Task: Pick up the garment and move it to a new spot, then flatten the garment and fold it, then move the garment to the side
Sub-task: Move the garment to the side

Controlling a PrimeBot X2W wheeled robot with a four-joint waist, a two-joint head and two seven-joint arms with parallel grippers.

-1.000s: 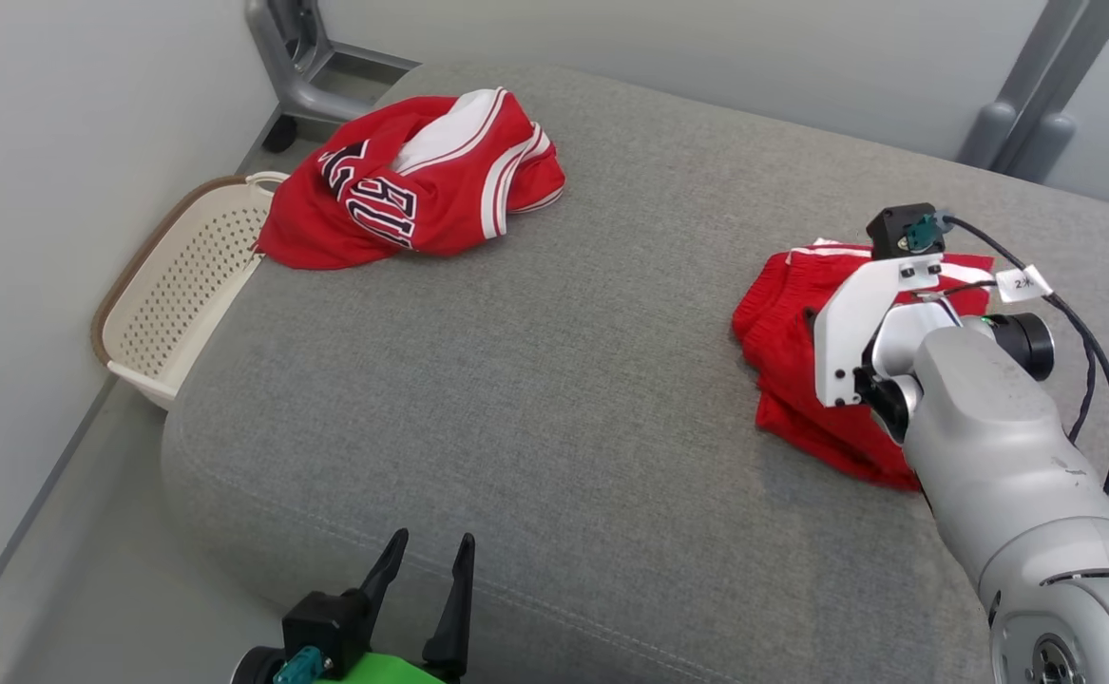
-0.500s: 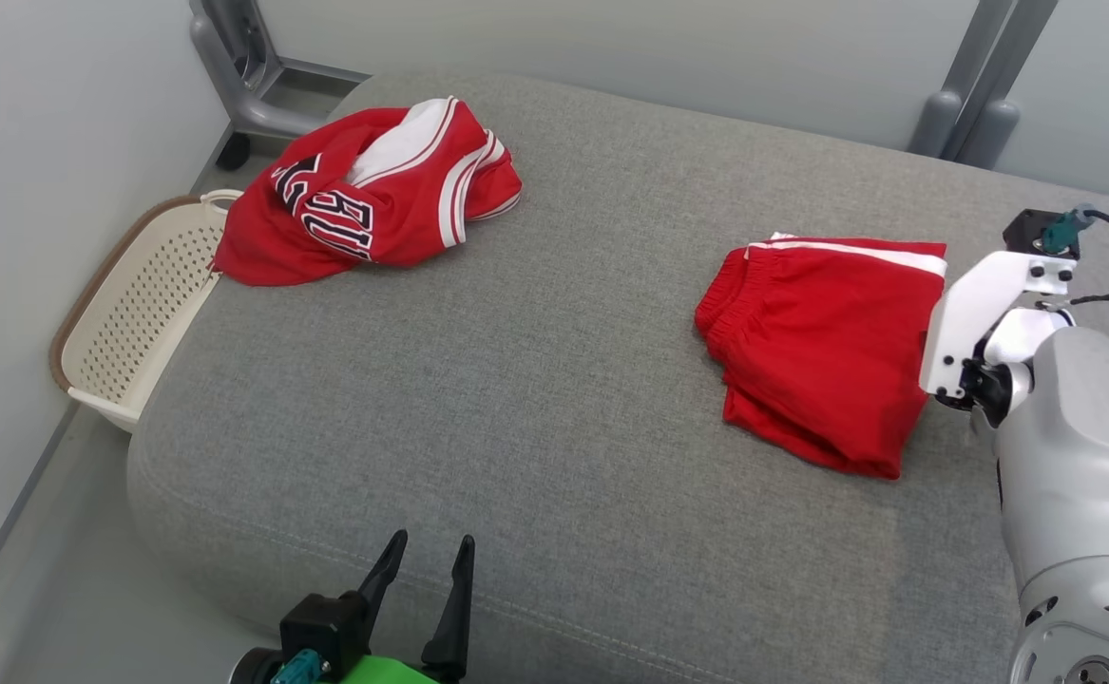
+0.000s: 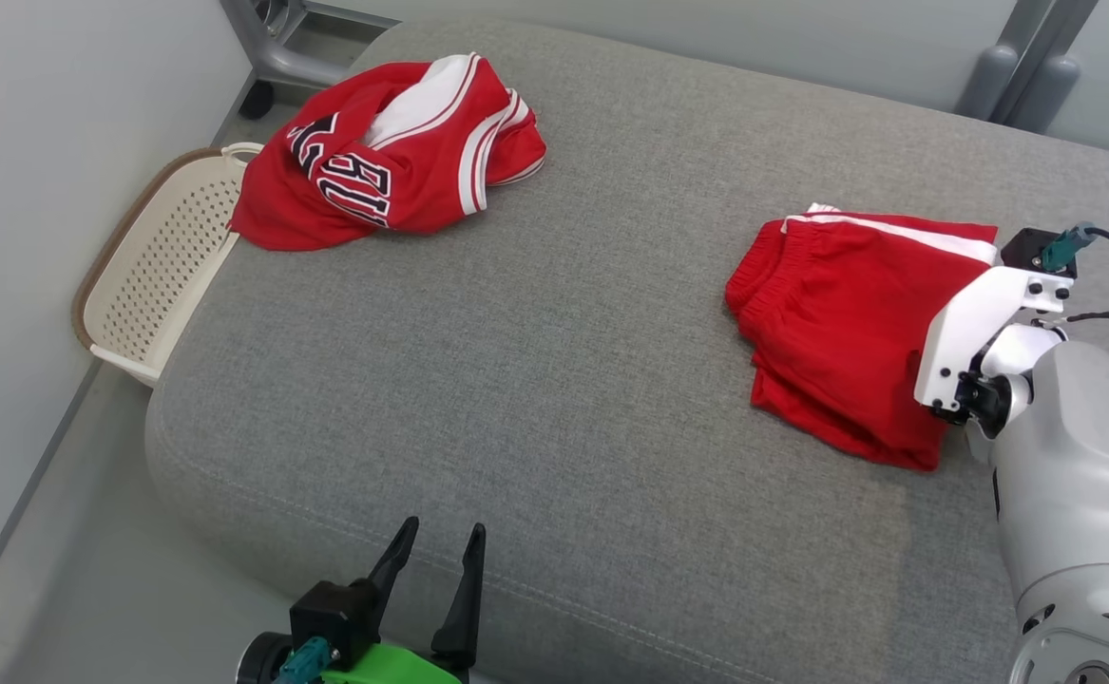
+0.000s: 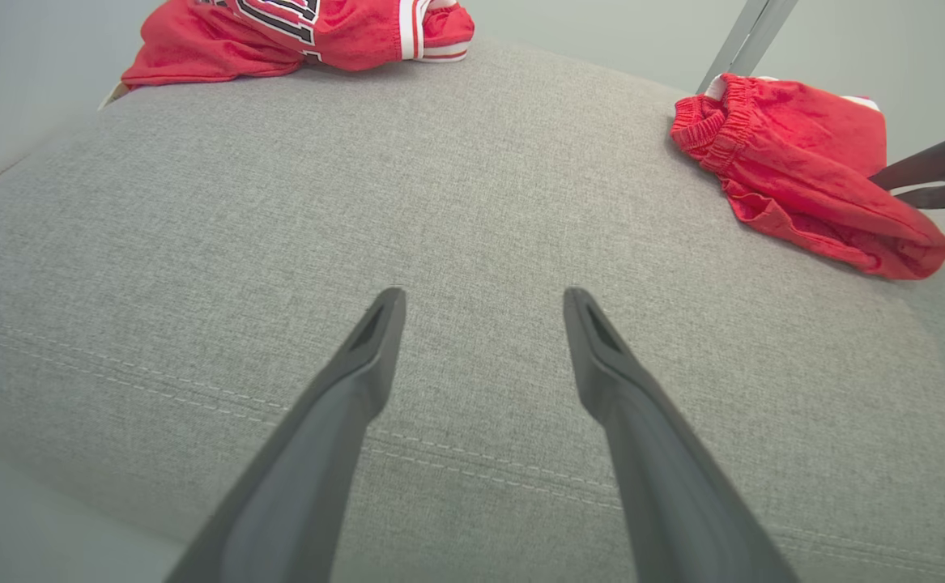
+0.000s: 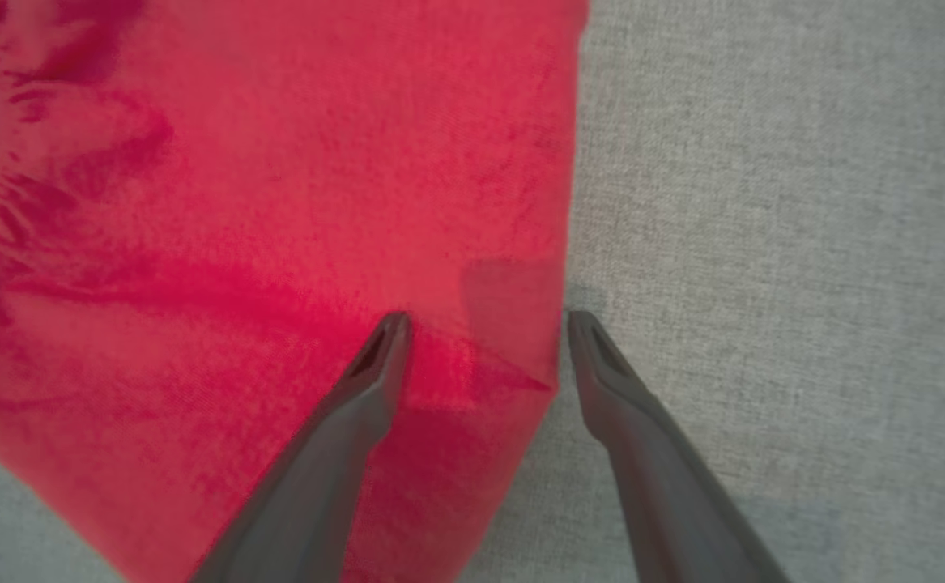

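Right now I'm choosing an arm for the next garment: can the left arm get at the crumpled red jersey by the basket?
Probably yes, with a long stretch. The left gripper, open, sits at the near edge of the cushion; the jersey lies at its far left corner, with bare fabric between.

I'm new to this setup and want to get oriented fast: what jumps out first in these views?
Two bright red garments on the grey cushion stand out: a crumpled jersey at its far left corner, near a cream basket, and folded shorts on the right. The open right claw points at the shorts' edge, one finger over red cloth, the other over grey fabric. The open left claw is at the cushion's near edge.
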